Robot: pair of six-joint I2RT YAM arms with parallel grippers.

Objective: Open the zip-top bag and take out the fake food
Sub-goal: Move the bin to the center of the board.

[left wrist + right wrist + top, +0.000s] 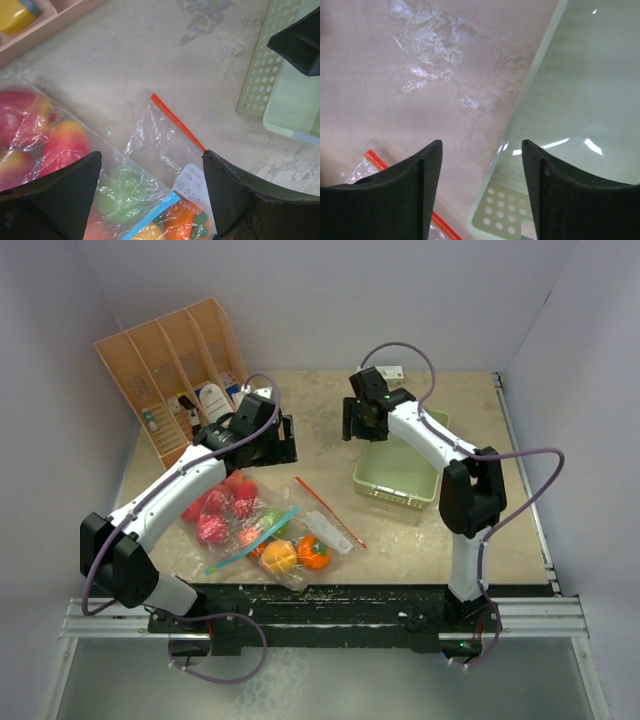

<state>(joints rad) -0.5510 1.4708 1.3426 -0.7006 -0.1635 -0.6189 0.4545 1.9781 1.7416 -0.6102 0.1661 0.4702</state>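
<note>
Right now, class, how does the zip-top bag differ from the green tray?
The bag is clear, crinkled and soft; the tray is pale green, rigid, with perforated walls. The bag is packed with toy fruits; no fruit shows in the tray. Both rest on the table.

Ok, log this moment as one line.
left hand: open, above bag | right hand: open, above tray edge | fruit: inside bag | held: nothing
</note>
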